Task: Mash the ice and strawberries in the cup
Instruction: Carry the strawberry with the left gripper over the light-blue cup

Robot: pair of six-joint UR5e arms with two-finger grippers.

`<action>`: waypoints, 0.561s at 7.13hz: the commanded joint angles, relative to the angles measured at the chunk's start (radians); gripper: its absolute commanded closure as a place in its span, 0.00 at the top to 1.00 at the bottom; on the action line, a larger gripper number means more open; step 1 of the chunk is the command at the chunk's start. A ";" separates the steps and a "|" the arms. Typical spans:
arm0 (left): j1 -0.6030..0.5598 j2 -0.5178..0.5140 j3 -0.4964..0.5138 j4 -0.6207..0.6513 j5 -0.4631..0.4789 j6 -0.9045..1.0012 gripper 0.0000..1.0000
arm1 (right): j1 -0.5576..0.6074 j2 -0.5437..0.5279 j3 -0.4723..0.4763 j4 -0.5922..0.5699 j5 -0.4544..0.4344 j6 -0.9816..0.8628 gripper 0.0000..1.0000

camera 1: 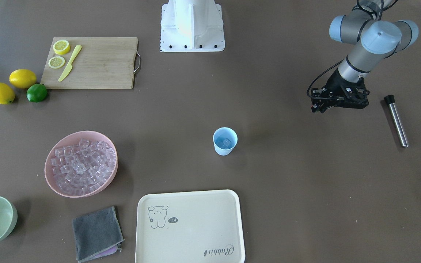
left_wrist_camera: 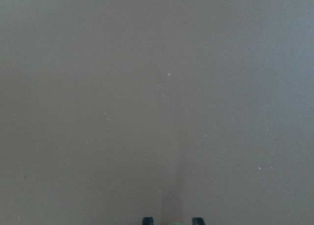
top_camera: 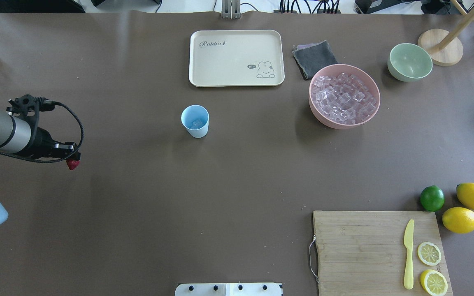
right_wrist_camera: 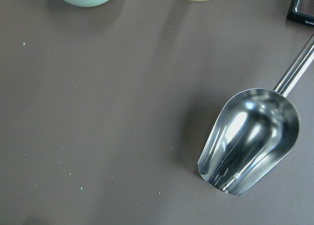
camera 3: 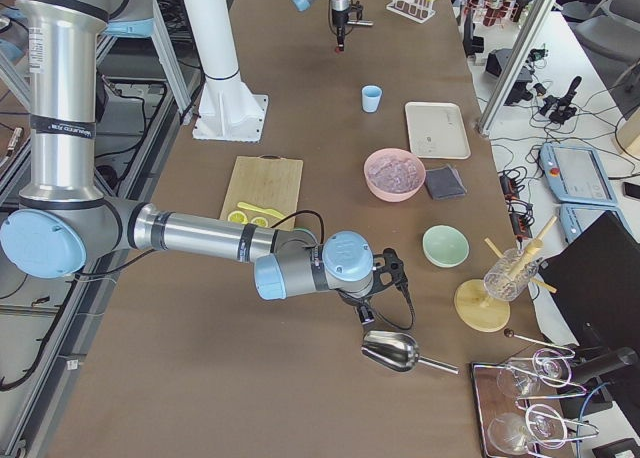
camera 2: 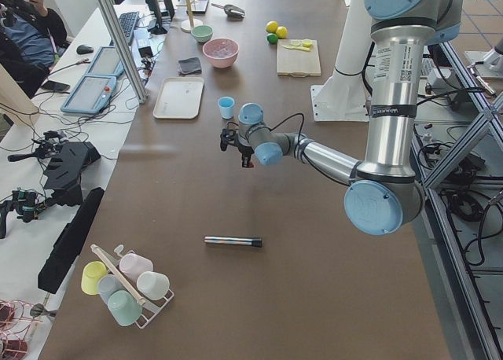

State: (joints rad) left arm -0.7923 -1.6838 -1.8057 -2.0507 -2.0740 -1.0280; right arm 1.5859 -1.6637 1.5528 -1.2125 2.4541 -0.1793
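Observation:
The light-blue cup (top_camera: 195, 121) stands upright mid-table with a few ice cubes (top_camera: 197, 123) in it; it also shows in the front view (camera 1: 225, 141). More ice (top_camera: 344, 98) fills a pink bowl (top_camera: 315, 107). My left gripper (top_camera: 72, 160) is far to the cup's left, above the table, shut on the small red strawberry (top_camera: 72, 165). In the left wrist view only the fingertips (left_wrist_camera: 147, 220) show over bare table. My right gripper (camera 3: 370, 313) hovers beside a metal scoop (right_wrist_camera: 250, 141); I cannot tell whether it is open or shut.
A steel muddler (camera 1: 397, 120) lies near the left gripper. A cream tray (top_camera: 204, 74), grey cloth (top_camera: 314, 57) and green bowl (top_camera: 410, 61) are at the far side. A cutting board (top_camera: 360, 246) holds lemon halves and a knife, beside lemons and a lime.

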 commanded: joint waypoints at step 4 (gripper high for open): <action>0.010 -0.442 0.063 0.316 0.031 -0.202 0.30 | 0.000 0.042 0.001 -0.119 -0.112 0.006 0.99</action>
State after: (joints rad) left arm -0.7965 -2.0910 -1.7555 -1.7430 -2.0581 -1.1927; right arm 1.5882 -1.6550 1.5510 -1.2445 2.3827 -0.1776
